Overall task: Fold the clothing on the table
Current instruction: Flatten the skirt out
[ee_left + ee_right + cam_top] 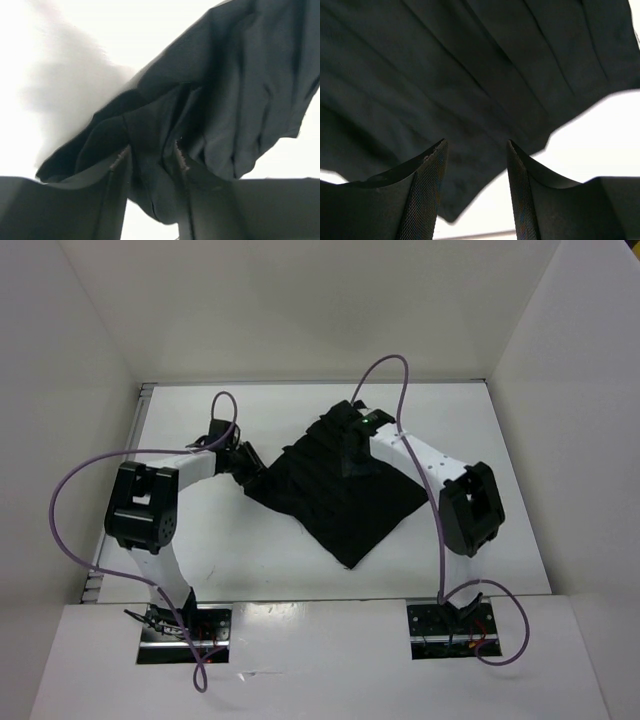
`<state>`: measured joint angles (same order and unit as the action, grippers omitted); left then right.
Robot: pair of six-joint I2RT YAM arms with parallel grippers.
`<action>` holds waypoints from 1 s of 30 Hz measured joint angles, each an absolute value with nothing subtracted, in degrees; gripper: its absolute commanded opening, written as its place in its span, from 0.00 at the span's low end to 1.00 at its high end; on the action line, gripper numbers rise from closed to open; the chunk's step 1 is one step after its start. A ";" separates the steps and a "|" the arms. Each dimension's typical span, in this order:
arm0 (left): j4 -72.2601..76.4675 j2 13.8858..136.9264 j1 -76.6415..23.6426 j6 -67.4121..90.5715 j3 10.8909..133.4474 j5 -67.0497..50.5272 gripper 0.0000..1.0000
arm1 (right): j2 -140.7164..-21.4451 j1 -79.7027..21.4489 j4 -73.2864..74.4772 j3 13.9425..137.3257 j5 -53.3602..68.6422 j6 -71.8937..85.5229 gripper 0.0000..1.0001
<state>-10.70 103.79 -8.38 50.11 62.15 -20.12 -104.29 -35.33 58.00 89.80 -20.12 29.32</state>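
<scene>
Two hands: left gripper (150, 150) is closing on the clothing (340, 495); right gripper (476, 145) gapes, empty.
My move: I close the left fingers on the cloth.

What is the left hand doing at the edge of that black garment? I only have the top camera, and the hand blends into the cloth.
Observer: Its wrist camera shows the left hand closing on a bunched fold of the black garment, not yet pinched between both fingers.
Operator: Is the right hand closing too?
Observer: No, the right hand is open, with nothing between its fingers.
Operator: What lies under it?
Observer: Its wrist view shows a garment corner, with bare white table beside it.
</scene>
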 measured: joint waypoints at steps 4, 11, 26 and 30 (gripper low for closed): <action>-9.08 108.09 -9.85 51.40 62.28 -19.90 0.31 | -110.28 -35.38 55.27 91.20 -19.62 27.94 0.56; -6.98 111.35 -11.03 53.39 64.71 -19.88 0.00 | -112.25 -35.38 53.63 91.15 -17.04 27.09 0.56; -12.36 123.90 -1.80 49.47 101.16 -13.56 0.71 | -102.21 -35.40 50.50 80.90 -15.20 27.88 0.56; -9.65 109.54 -3.88 50.15 86.76 -12.10 0.63 | -100.53 -35.03 49.91 80.31 -15.79 28.25 0.56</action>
<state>-9.65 109.54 -3.88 50.15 86.76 -12.10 -100.53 -35.03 49.91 80.31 -15.79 28.25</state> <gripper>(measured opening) 0.713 0.555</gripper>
